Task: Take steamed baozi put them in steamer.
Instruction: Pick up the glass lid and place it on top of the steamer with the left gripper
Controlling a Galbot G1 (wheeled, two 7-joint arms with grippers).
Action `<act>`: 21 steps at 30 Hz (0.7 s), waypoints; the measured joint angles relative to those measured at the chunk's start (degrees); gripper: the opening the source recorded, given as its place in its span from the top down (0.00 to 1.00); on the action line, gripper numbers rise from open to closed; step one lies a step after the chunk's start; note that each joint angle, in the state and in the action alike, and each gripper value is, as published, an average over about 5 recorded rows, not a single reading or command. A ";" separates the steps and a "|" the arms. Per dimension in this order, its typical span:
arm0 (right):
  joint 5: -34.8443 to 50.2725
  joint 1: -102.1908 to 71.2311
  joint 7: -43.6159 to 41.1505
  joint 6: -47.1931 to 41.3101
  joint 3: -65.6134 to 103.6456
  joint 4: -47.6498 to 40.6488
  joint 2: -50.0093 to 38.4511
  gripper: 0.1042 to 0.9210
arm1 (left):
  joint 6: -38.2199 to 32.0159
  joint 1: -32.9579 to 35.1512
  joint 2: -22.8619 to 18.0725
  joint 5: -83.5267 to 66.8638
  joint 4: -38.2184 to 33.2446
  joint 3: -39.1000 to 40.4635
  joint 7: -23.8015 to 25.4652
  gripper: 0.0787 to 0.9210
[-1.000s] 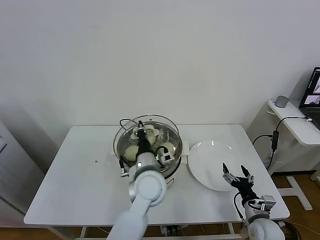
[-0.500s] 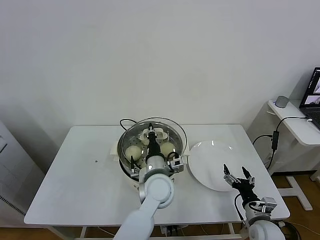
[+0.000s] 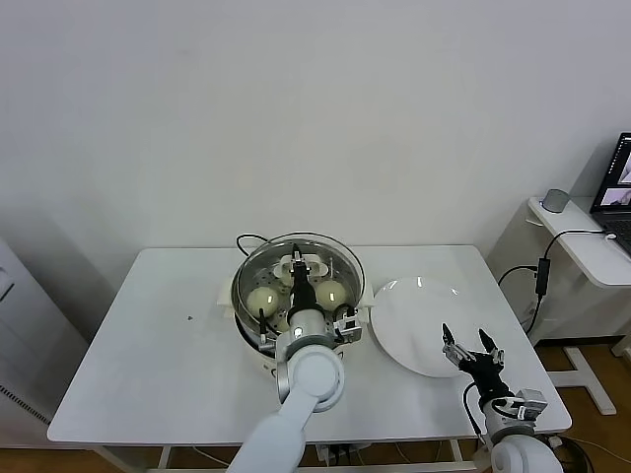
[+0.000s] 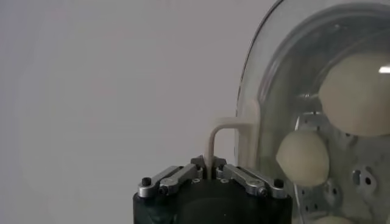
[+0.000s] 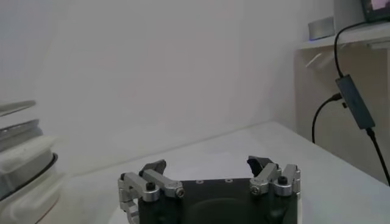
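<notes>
While the left gripper (image 3: 296, 264) clamps the glass lid's handle (image 4: 220, 139), baozi (image 3: 262, 299) sit in the steamer (image 3: 243, 286).

Plain white wall (image 3: 315, 108); white table (image 3: 148, 365); side desk (image 3: 582, 241) right, laptop (image 3: 618, 182) on it.

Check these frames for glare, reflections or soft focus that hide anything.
Head view: bright highlight on the round white plate; the round glass lid stays see-through. Left wrist view: the curved lid slightly hazes the pale cream buns; the shut left claw looks sharp. Right wrist view: evenly lit, open right claw clear.
</notes>
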 measured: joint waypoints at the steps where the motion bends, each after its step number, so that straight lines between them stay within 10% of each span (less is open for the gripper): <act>1: -0.02 0.00 -0.01 0.00 -0.02 -0.01 0.05 0.12 | 0.00 0.03 0.00 0.07 0.02 0.00 0.06 0.95; 21: -0.57 0.00 -0.13 0.06 -0.26 -0.08 0.60 0.12 | 0.00 0.57 0.00 0.16 0.97 -1.06 0.06 0.95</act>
